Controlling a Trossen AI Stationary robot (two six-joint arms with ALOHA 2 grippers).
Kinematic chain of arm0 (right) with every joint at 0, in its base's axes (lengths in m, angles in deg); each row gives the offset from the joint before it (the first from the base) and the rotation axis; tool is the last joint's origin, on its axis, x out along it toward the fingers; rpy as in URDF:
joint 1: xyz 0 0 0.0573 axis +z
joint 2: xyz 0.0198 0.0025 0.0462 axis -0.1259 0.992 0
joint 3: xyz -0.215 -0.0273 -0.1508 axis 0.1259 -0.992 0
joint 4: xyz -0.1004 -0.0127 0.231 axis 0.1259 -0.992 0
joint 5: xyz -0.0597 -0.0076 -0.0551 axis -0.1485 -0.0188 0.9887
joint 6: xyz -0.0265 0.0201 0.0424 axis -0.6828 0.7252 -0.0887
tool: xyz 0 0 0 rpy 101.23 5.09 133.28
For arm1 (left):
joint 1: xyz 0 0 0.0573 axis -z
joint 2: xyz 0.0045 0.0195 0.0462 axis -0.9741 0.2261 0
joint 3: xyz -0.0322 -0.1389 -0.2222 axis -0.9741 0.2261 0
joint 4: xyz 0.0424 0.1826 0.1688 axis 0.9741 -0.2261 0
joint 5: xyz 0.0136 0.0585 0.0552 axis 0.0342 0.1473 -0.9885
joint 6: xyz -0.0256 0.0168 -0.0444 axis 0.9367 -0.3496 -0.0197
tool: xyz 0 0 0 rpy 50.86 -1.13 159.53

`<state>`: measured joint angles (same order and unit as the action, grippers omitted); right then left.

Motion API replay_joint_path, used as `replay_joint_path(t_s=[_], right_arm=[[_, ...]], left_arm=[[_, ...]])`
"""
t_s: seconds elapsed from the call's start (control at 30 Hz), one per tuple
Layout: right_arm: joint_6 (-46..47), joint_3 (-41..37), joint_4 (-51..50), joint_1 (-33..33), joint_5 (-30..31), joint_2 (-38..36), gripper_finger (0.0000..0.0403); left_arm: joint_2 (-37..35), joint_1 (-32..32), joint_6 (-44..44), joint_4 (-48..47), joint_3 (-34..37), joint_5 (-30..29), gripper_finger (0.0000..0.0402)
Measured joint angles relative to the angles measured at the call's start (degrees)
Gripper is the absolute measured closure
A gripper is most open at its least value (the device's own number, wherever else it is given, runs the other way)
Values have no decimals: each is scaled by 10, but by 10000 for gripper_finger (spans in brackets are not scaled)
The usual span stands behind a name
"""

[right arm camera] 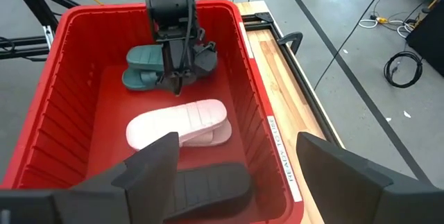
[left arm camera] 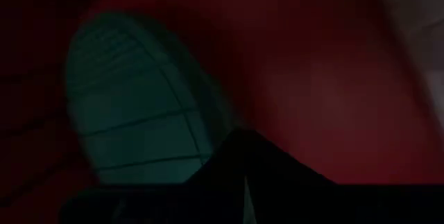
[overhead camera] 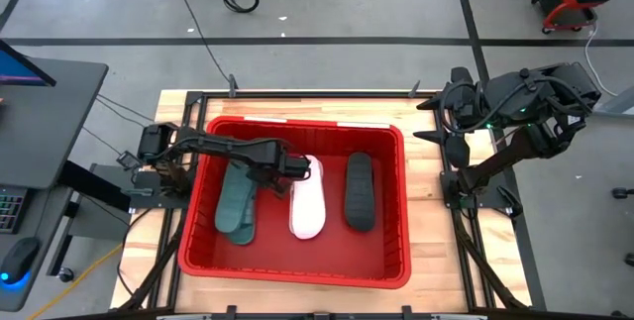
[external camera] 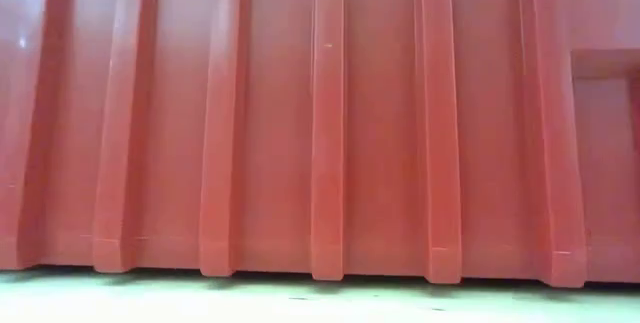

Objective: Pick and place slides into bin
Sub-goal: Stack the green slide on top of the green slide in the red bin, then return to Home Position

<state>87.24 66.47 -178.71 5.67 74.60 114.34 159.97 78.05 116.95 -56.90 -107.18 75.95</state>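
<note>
The red bin point(overhead camera: 396, 142) stands in the middle of the table; the low view shows only its ribbed outer wall point(external camera: 320, 113). Inside lie two teal-green slides point(overhead camera: 236, 206), one partly on the other, two white slides point(overhead camera: 308, 201) and a black slide point(overhead camera: 359, 191). My left gripper point(overhead camera: 297, 168) reaches into the bin between the teal-green and white slides, fingers shut and pointing down point(right arm camera: 177, 85). A teal-green sole point(left arm camera: 132, 113) shows just ahead of it. My right gripper point(right arm camera: 236, 148) is open and empty, raised at the bin's right edge point(overhead camera: 448, 127).
Wooden table strips point(overhead camera: 431, 211) show to the right and left of the bin. Black frame rails point(overhead camera: 466, 231) run along the table's sides. A desk with a monitor point(overhead camera: 40, 112) stands off the table to the left.
</note>
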Motion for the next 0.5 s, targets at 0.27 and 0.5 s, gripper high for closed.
replay_joint_path(t_s=[0.27, 0.5], right_arm=[[-23, 0, 0, 0, 2, -3, 104], [-35, 0, 0, 0, 26, -13, 111]], left_arm=[[-2, 20, -14, -1, -32, 17, 397], [-49, 57, -105, 37, -127, -97, 390]])
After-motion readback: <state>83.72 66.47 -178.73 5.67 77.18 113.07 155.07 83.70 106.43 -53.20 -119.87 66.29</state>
